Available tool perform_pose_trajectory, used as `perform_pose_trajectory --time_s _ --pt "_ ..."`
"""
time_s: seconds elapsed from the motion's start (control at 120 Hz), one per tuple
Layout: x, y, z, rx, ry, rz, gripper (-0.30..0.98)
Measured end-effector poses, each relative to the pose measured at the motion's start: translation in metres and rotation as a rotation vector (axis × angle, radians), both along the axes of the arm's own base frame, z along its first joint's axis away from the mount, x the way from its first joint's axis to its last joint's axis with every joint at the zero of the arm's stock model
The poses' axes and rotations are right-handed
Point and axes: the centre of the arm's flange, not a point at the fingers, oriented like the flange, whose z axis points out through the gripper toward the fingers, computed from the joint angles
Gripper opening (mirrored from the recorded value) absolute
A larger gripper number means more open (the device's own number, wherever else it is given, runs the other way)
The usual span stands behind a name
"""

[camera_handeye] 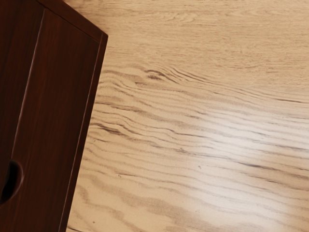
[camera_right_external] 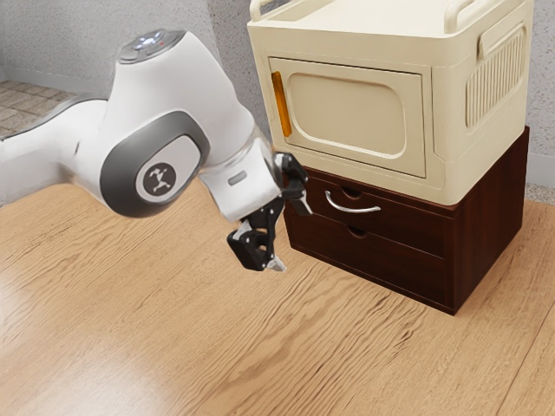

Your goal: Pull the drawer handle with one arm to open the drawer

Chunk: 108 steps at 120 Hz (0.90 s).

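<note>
Okay so, the gripper (camera_right_external: 294, 239) is hovering above the wooden surface (camera_right_external: 156, 338), near the front of the dark chest (camera_right_external: 490, 221), and its fingers are standing wide open, apart from the curved silver handle (camera_right_external: 354, 211), which is sitting over toward the exterior view's right. That handle's on the upper drawer (camera_right_external: 412, 228), which is lying pretty much flush and closed, with the lower drawer (camera_right_external: 381, 263) sitting just under it and a cream cabinet (camera_right_external: 347, 113) resting on top of the chest.
</note>
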Motion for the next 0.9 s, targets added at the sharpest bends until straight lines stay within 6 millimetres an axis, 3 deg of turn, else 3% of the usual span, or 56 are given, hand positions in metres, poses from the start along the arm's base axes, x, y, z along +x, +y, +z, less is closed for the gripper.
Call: perform_pose_trajectory --time_s 0.333,0.9 --pt "0.03 -0.005 -0.03 0.035 -0.033 -0.129 0.69" --pt "0.062 0.011 -0.051 0.072 -0.102 -0.187 0.69"
